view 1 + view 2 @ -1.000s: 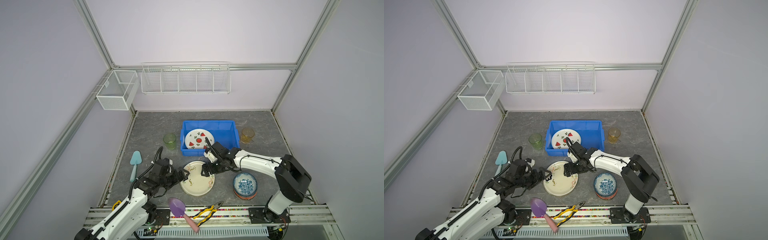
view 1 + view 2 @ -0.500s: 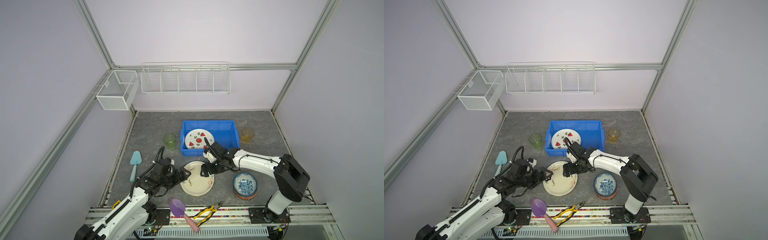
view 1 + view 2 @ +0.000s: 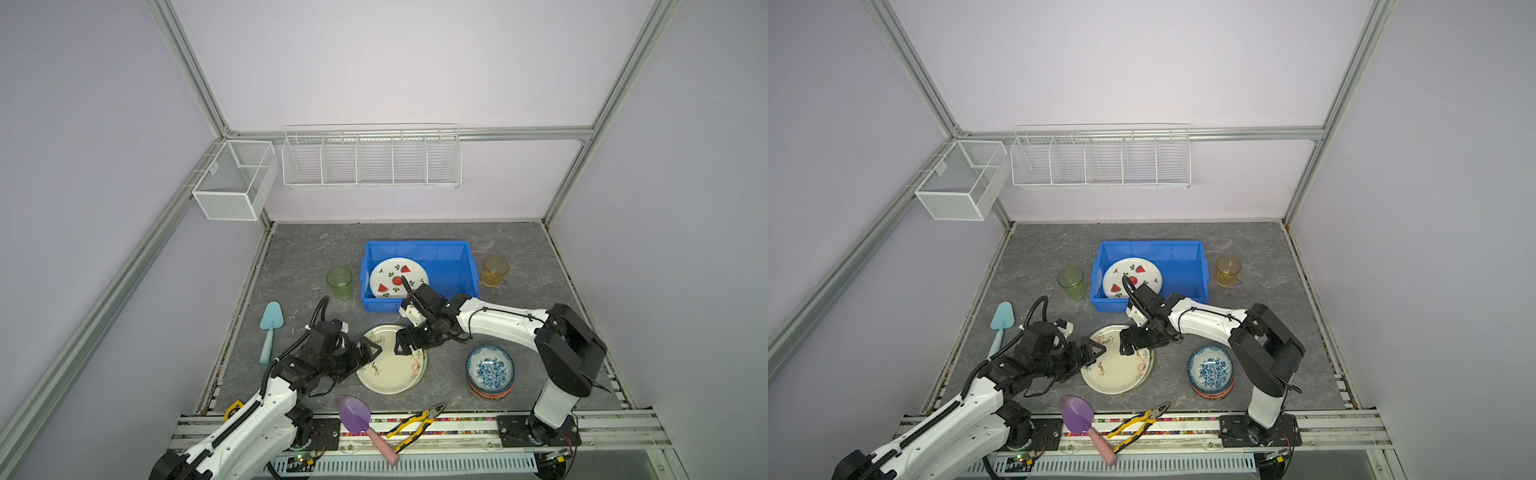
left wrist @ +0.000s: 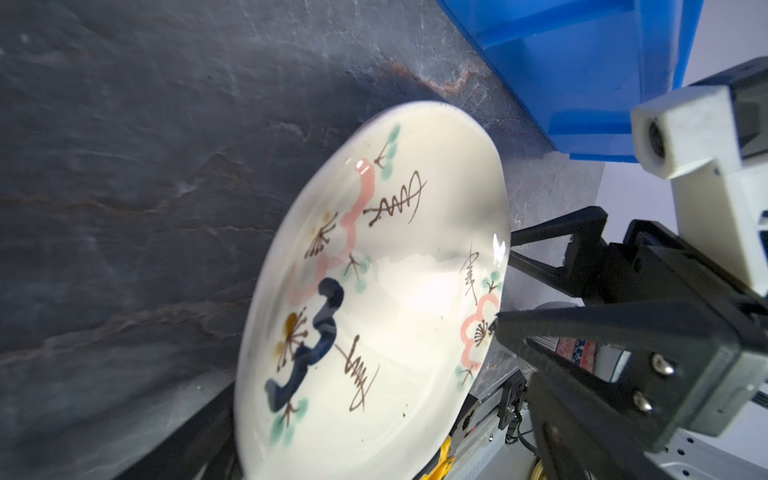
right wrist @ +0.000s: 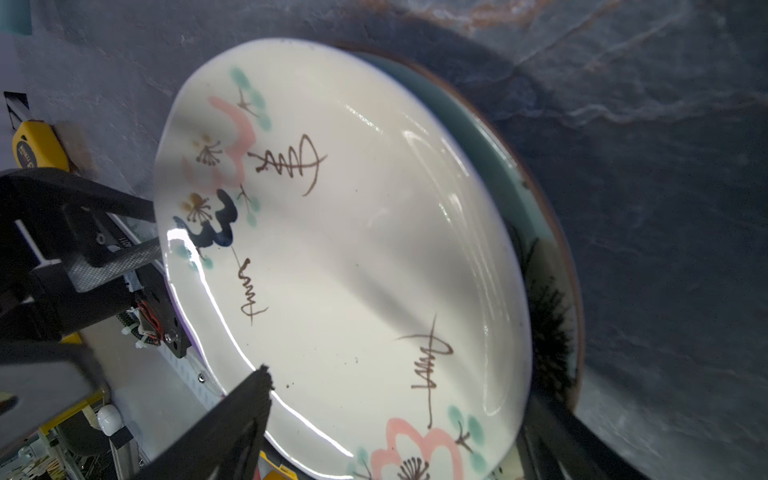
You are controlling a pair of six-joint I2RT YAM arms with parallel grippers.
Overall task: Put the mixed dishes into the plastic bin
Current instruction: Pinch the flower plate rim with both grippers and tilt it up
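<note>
"Why two arms for one plate?"

"Left fingers (image 3: 371,348), spread wide, sit at the cream plate's (image 3: 392,370) left rim. Right fingers (image 3: 400,345), also spread, straddle its far rim. It's stacked on a green plate (image 5: 540,208) on the counter (image 3: 311,257), short of the bin (image 3: 417,244). I'd guess they mean to tip it up."

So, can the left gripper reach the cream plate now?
Probably yes: the left gripper is open at the rim of the cream plate, nothing between them. The right gripper is at another edge.
</note>
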